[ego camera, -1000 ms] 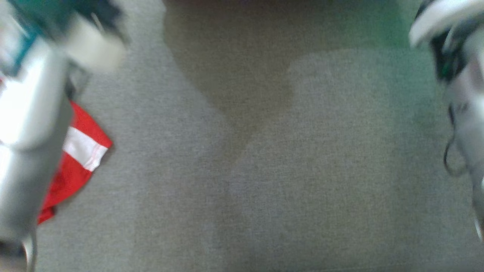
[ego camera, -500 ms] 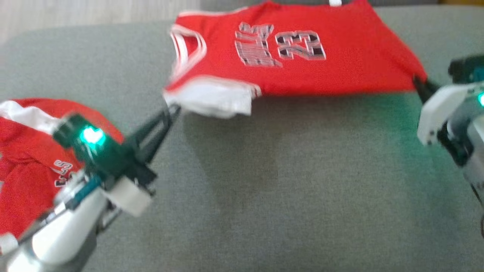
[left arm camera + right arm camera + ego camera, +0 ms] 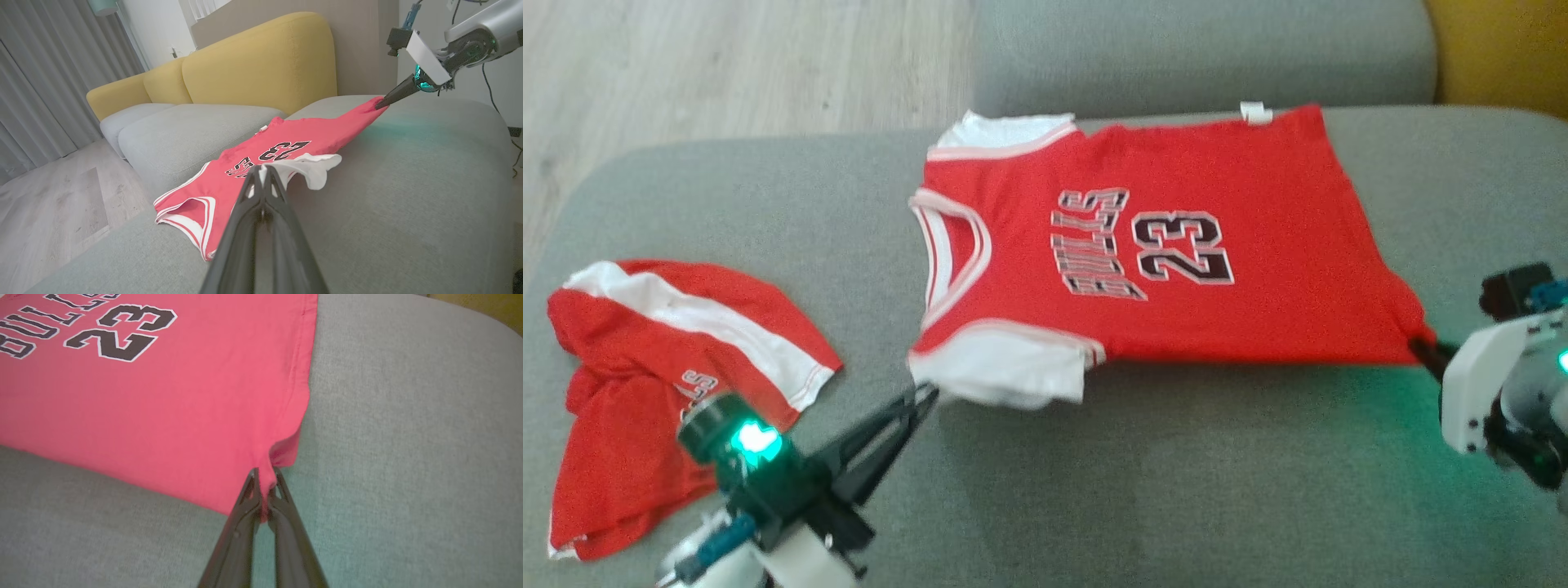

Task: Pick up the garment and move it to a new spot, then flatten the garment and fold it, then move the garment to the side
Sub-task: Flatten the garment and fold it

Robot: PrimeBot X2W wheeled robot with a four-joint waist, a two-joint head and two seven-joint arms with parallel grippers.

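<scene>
The left gripper (image 3: 925, 398) has its two dark fingers pressed together on the near white sleeve (image 3: 1005, 384) of the red Bulls 23 jersey (image 3: 1241, 327), holding that sleeve a little off the grey sofa cushion (image 3: 1176, 490). To its left a crumpled red garment (image 3: 613, 408) with a white band lies apart from the jersey, touched by neither arm. The jersey is in the middle of the cushion, print up, collar to the left and hem to the right, and most of it rests flat. At its near right hem corner, the right gripper (image 3: 1423, 349) is clamped on a pinch of red cloth, which the right wrist view shows bunched between the fingers (image 3: 245, 498). The near edge runs taut between the two grips.

As I judge it, the pickup and the move to a new spot are done and the flattening is nearly finished. The fold and the move to the side are not yet begun.

Count: two grippers, both gripping the jersey; two red garments, one spread and one crumpled; two white sleeves on the jersey; one white tag (image 3: 1255, 112) at its far hem.
</scene>
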